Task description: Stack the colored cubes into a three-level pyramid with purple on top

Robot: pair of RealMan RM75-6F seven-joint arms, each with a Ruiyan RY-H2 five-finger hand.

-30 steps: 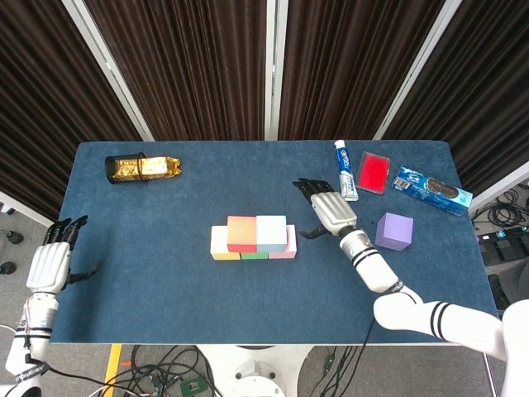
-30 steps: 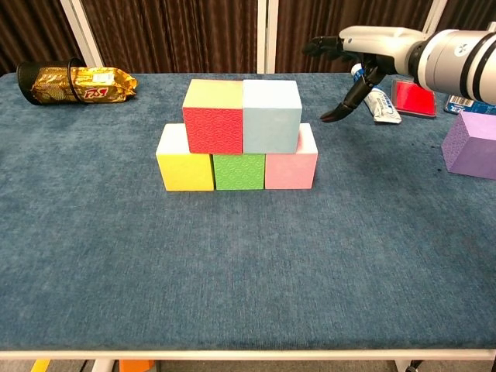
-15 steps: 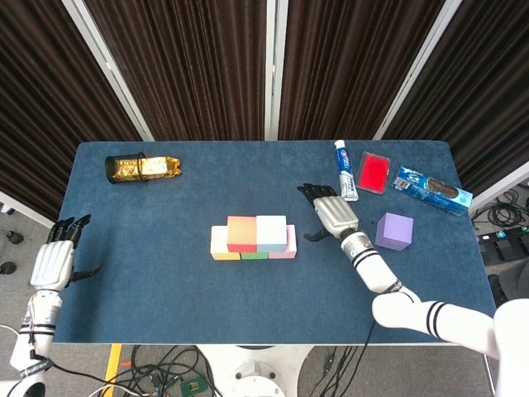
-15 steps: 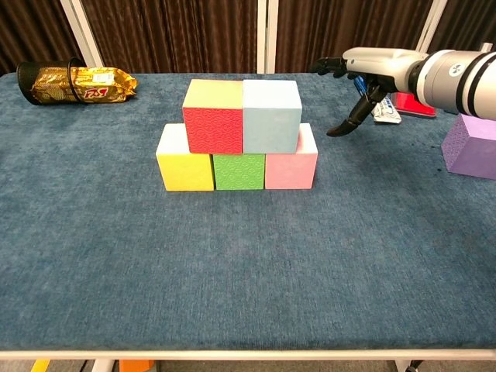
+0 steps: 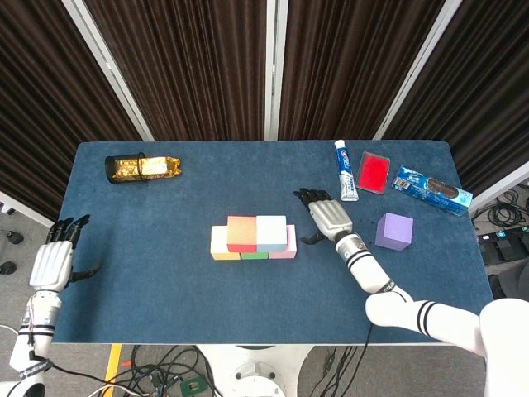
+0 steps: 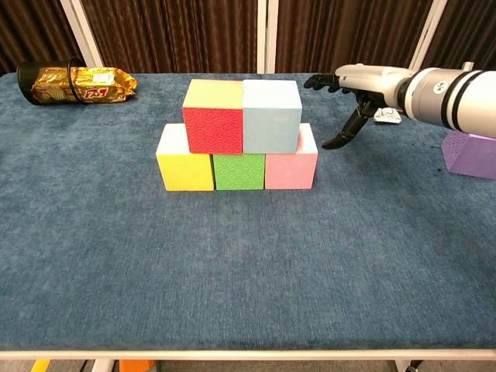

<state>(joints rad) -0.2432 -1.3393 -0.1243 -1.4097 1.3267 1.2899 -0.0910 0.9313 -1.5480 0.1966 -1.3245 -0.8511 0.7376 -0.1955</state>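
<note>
Gold snack bag (image 5: 149, 166) inside tipped black cup (image 5: 124, 167)

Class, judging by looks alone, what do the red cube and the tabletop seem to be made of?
Red cube: probably foam or soft plastic, matte, with a fine embossed pattern on its front face. Tabletop: blue fabric covering, likely felt or short-pile carpet, showing a fuzzy, non-reflective weave.

On the blue worktop (image 5: 165, 248) we see a gold snack packet (image 5: 142, 167) lying at the far left corner, part of it inside a black mesh holder. Along the far right edge lie a toothpaste tube (image 5: 345, 169), a red flat case (image 5: 373, 172) just beside it, and a blue biscuit packet (image 5: 431, 190). Dark curtains (image 5: 198, 66) hang behind.
</note>
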